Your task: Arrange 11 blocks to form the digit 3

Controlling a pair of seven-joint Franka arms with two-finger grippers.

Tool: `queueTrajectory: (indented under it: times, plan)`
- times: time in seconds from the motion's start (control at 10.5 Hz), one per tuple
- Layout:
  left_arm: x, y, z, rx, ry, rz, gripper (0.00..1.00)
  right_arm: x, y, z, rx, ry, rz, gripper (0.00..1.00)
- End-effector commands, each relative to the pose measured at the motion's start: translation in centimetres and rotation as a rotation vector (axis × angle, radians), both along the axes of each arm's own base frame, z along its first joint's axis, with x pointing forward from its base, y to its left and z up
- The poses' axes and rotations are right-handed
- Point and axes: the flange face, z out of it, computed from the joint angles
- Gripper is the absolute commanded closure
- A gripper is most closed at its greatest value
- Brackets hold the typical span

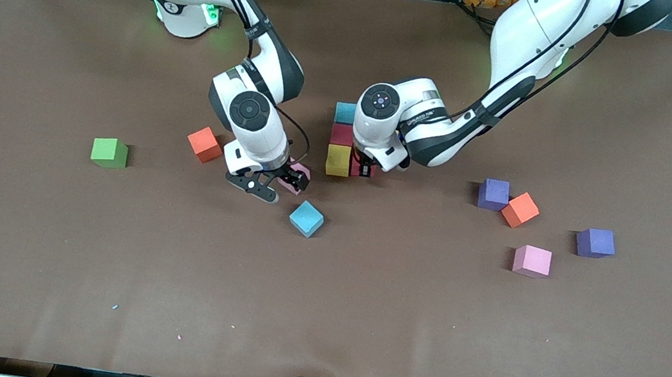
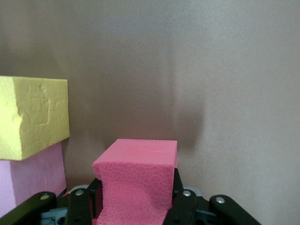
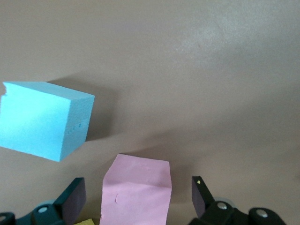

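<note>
Though squeezed, matte pink block (image 2: 138, 180).

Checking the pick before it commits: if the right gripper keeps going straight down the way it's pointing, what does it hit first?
The right gripper, open, would meet the pink block first: it sits between the spread fingers. The cyan block lies off to one side, probably clear of that line.

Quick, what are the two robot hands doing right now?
Left gripper: shut on a pink block, beside the yellow block.
Right gripper: open, its fingers either side of a pink block.
</note>
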Motion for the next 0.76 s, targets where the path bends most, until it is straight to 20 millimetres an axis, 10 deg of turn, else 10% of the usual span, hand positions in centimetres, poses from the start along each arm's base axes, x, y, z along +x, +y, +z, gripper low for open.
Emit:
queueTrajectory:
  times: [0.0,0.48,0.67]
  plan:
    - [0.3,-0.6,0.2,-0.007,0.005,0.027,1.0,-0.4,0.1,-1.4,0.007,0.009,-0.031,0.0]
    - [0.2,-0.7,0.1,-0.005,0.006,0.023,1.0,-2.3,0.5,-4.5,0.007,0.009,-0.066,0.06]
    - [0.5,-0.6,0.2,-0.004,0.002,0.025,1.0,-2.4,0.5,-4.6,0.002,0.015,-0.064,0.5]
